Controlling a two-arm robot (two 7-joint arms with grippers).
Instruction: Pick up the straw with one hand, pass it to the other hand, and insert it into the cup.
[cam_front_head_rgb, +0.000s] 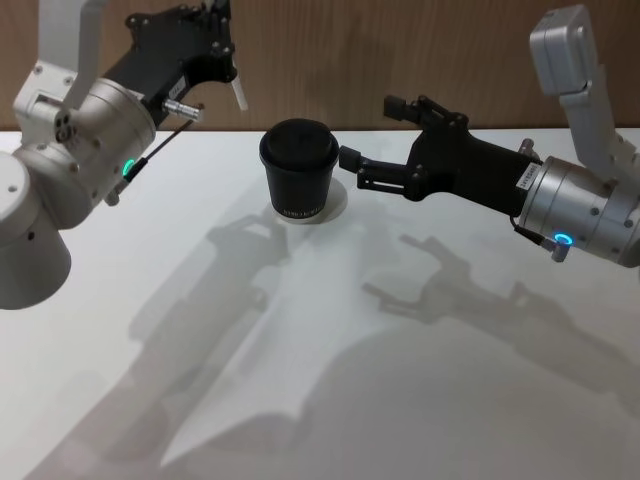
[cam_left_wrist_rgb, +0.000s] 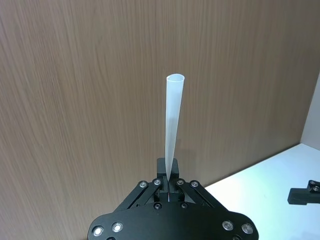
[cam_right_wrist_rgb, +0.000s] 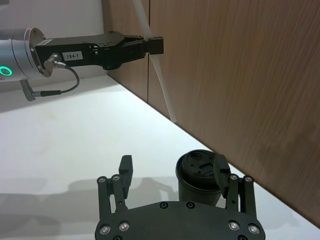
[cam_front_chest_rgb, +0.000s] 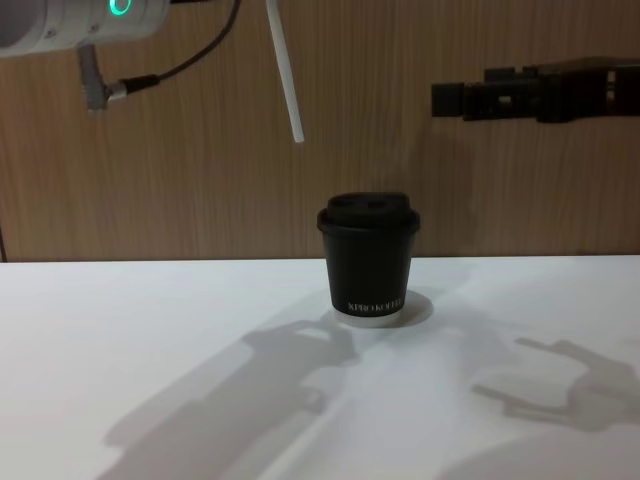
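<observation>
White table (cam_front_head_rgb: 400, 400) before a wood wall (cam_front_head_rgb: 350, 40): left gripper (cam_left_wrist_rgb: 170, 182) carrying the straw (cam_left_wrist_rgb: 173, 125) above and beside the cup (cam_front_head_rgb: 298, 170).

Left gripper is clamped on the straw's upper part, high and to the robot's left of the cup. The straw's long axis runs steeply downward, a little off vertical. Its free lower end leans toward the cup but lies well above the lid (cam_front_chest_rgb: 368, 207) and to its left. Insertion would therefore seem to need a shift rightward to bring that end over the lid, a truing of the axis to vertical, then a descent. The lid's opening is probably the small mark on its top, though this cannot be made out for certain. Right gripper (cam_front_head_rgb: 372, 132), fingers spread and empty, hangs to the cup's right, higher than the lid. The left arm is the one placed to finish.
</observation>
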